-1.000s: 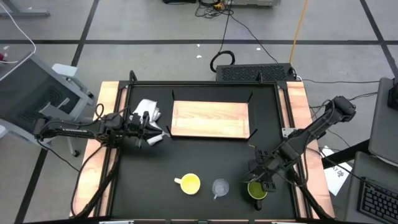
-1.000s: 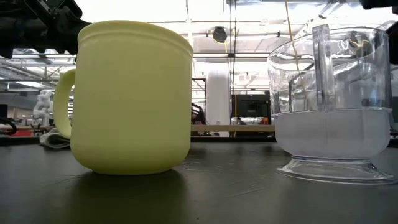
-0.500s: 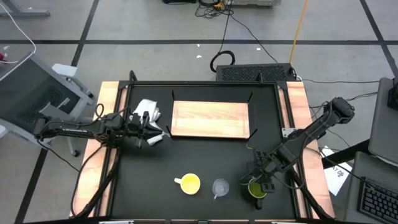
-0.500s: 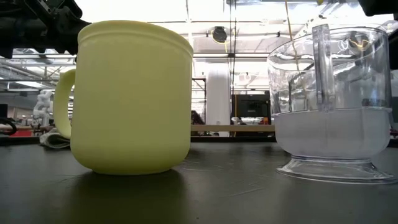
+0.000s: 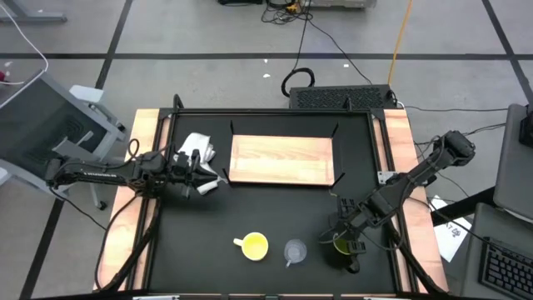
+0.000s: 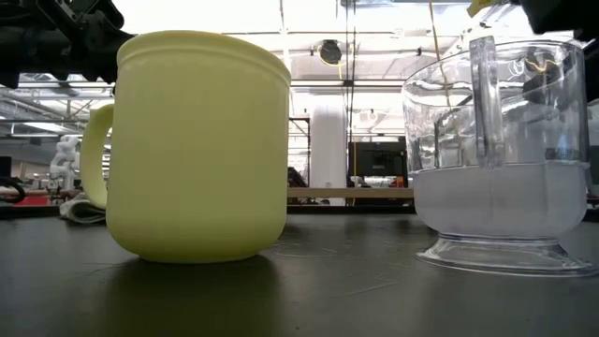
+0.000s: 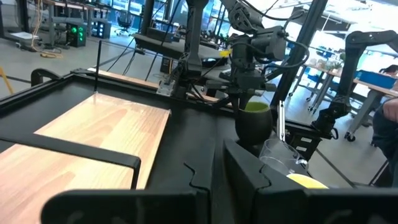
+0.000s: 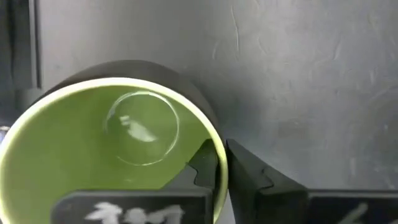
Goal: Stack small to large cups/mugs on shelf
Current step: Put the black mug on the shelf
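Observation:
The dark green mug [image 5: 342, 248] stands at the table's near right, its pale green inside showing in the right wrist view [image 8: 112, 162]. My right gripper [image 5: 345, 242] is shut on its rim from above. The yellow mug [image 5: 254, 246] and the small clear glass cup [image 5: 295, 250] rest on their bases to the left of it, along the near edge. The light-wood shelf [image 5: 281, 158] lies flat at the far middle. My left gripper [image 5: 205, 180] hovers shut by the shelf's left end, touching nothing. My right gripper pinches the green mug's rim [image 8: 217, 180] with one finger [image 8: 200, 167] inside the mug and the other [image 8: 249, 174] outside its wall. The fingers come from above, pointing down. The mug stays upright, opening up, in the left wrist view [image 7: 254, 121].
A white cloth [image 5: 198, 148] lies at the far left beside the shelf's left end. Thin black brackets [image 7: 81, 155] rise at the shelf's corners. Wooden rails [image 5: 125, 225] border the black tabletop left and right. Bare tabletop lies between the shelf and the mugs.
My right gripper has turned the green mug a little by its rim, its handle swinging to the right. The yellow mug, the glass cup and the shelf have not moved.

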`<state>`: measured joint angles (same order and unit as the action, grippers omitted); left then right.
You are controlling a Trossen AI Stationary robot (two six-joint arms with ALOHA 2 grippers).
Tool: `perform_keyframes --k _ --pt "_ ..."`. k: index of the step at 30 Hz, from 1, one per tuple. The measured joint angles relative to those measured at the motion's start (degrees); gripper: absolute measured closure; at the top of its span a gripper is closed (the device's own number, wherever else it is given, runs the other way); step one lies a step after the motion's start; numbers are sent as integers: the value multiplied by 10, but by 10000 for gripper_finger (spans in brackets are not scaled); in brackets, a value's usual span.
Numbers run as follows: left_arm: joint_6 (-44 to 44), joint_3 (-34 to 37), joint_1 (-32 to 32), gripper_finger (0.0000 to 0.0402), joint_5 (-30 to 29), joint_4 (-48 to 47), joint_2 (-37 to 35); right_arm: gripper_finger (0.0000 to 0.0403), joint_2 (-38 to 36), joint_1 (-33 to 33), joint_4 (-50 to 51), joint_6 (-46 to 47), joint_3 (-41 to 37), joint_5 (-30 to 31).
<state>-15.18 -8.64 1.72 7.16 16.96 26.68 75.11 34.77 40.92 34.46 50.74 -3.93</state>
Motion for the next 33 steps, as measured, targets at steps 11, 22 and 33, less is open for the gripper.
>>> perform_keyframes --k 11,22,33 --pt "0 0 0 369 0 -10 1 395 -5 1 -3 -9 3 13" --pt "0 0 0 369 0 -9 1 396 -13 37 80 -64 102 141" --pt "0 0 0 369 0 -8 1 396 -124 80 68 -75 65 257"
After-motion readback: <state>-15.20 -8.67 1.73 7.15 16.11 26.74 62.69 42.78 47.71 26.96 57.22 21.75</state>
